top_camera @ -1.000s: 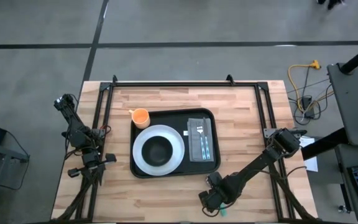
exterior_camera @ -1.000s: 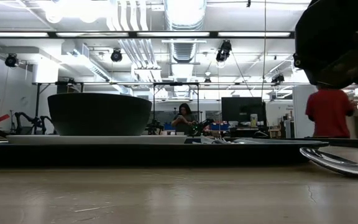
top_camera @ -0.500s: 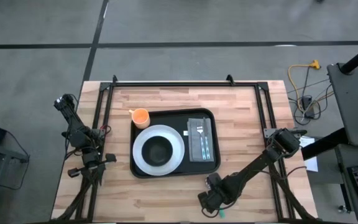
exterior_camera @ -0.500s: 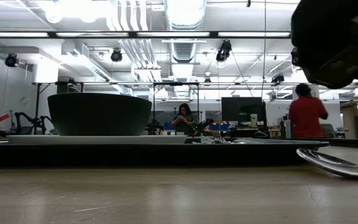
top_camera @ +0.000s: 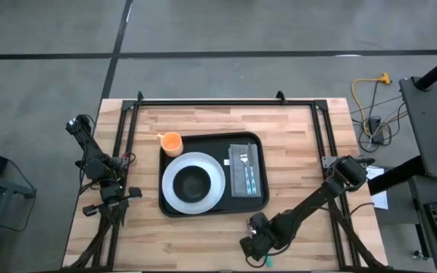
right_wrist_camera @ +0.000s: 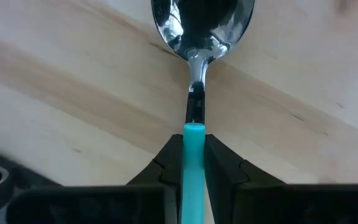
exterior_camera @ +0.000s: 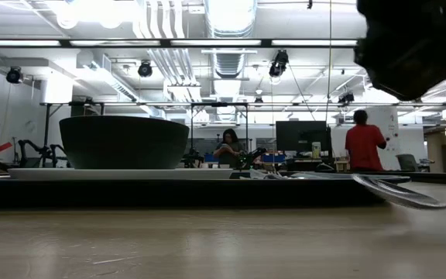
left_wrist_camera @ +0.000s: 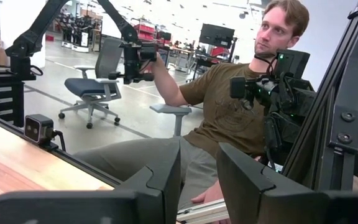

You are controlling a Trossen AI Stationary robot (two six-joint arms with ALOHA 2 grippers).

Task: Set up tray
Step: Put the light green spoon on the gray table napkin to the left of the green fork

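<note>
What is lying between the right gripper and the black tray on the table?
Only bare wood, seen in the high view. The right gripper, shut on a spoon, sits near the tray.

Plate (top_camera: 193, 180) w/ bowl (top_camera: 193, 182) in tray (top_camera: 212, 209) left, napkin (top_camera: 246, 168) right, cup (top_camera: 171, 142) at tray's far-left corner.

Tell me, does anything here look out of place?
Only the spoon: it is off the tray, over bare table near the front edge, with the right gripper pinching its teal handle. The rest sits neatly.
</note>
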